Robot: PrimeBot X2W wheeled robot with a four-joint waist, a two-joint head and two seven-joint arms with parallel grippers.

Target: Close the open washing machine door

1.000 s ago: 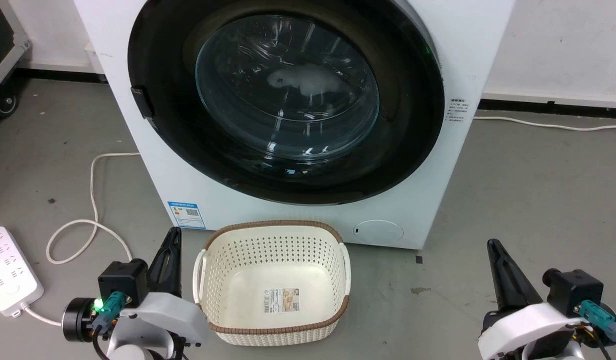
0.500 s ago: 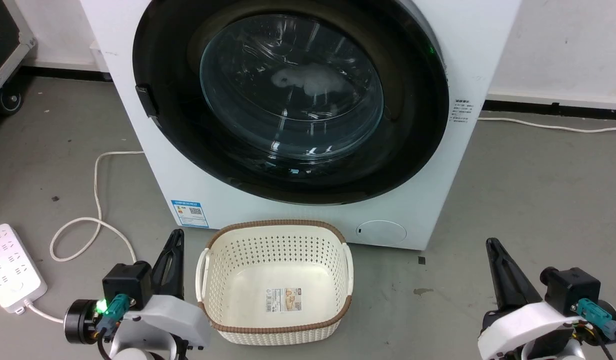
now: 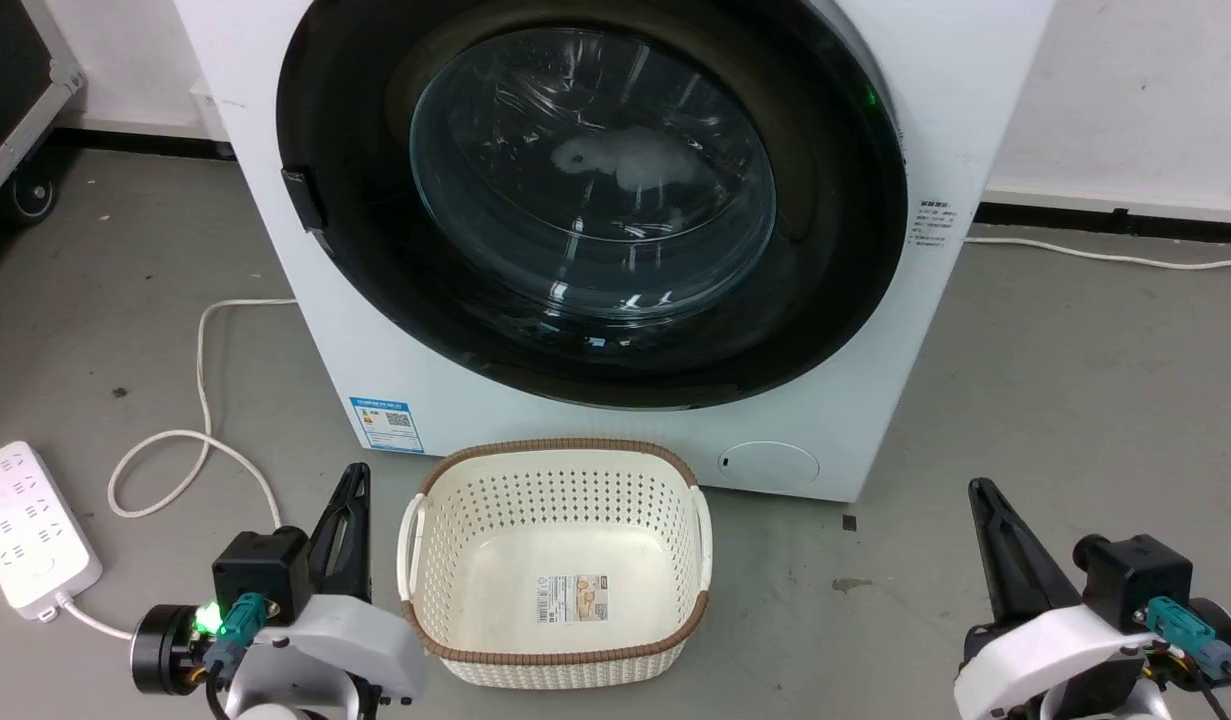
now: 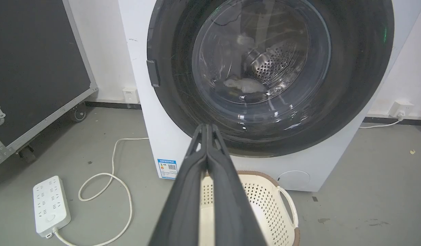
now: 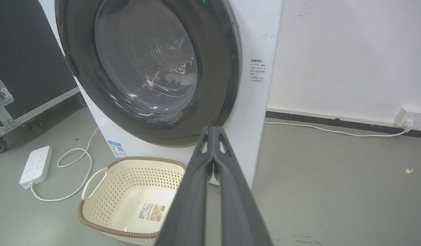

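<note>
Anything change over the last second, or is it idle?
Nothing taken or let go. The whole head view slid slightly right, so the camera moved, not the things. The washing machine door stays flat against the washing machine; basket in place; left pincer and right pincer shut, low, empty.

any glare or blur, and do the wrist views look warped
Head view: white glare streaks on the washing machine door glass, otherwise sharp. Left wrist view: washing machine sides splay upward, left pincer soft. Right wrist view: right pincer likewise soft.
</note>
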